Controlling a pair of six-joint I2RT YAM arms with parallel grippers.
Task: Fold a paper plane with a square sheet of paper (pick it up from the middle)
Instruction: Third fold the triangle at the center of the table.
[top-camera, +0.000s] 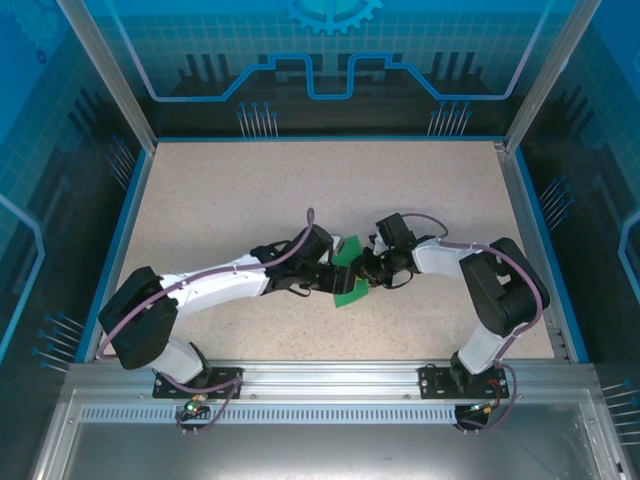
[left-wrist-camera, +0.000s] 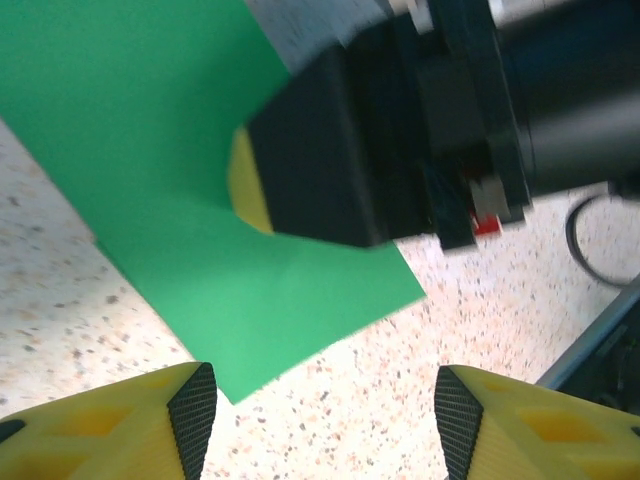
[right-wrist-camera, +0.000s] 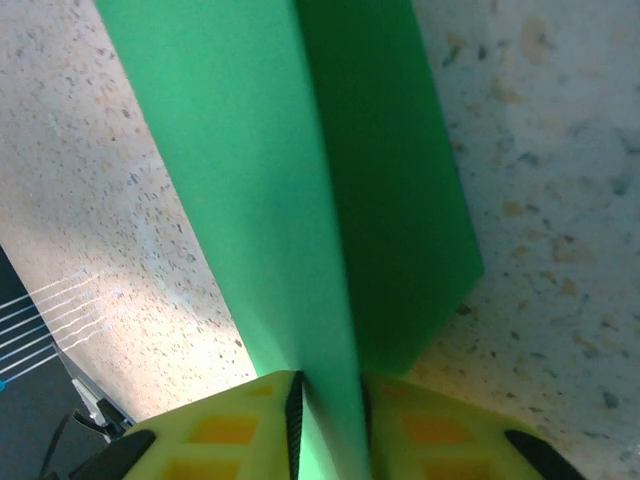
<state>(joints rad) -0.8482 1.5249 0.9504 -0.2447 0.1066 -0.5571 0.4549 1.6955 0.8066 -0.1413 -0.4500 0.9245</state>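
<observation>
The green square sheet of paper (top-camera: 352, 287) lies folded mid-table between the two arms, with a raised crease running along it (right-wrist-camera: 300, 180). My right gripper (right-wrist-camera: 330, 412) is shut on that crease, the ridge pinched between its yellow fingers. From the top view the right gripper (top-camera: 370, 268) comes in from the right. My left gripper (left-wrist-camera: 325, 412) is open, its fingertips (left-wrist-camera: 192, 415) just short of the paper's near corner (left-wrist-camera: 250, 330) and holding nothing. The right gripper's black body (left-wrist-camera: 330, 150) sits on the paper in the left wrist view. The left gripper (top-camera: 322, 276) faces it from the left.
The speckled tabletop (top-camera: 230, 200) is bounded by blue walls with a metal rail (top-camera: 320, 380) at the near edge. Both arms crowd the centre, with their cables (top-camera: 300, 225) looping above.
</observation>
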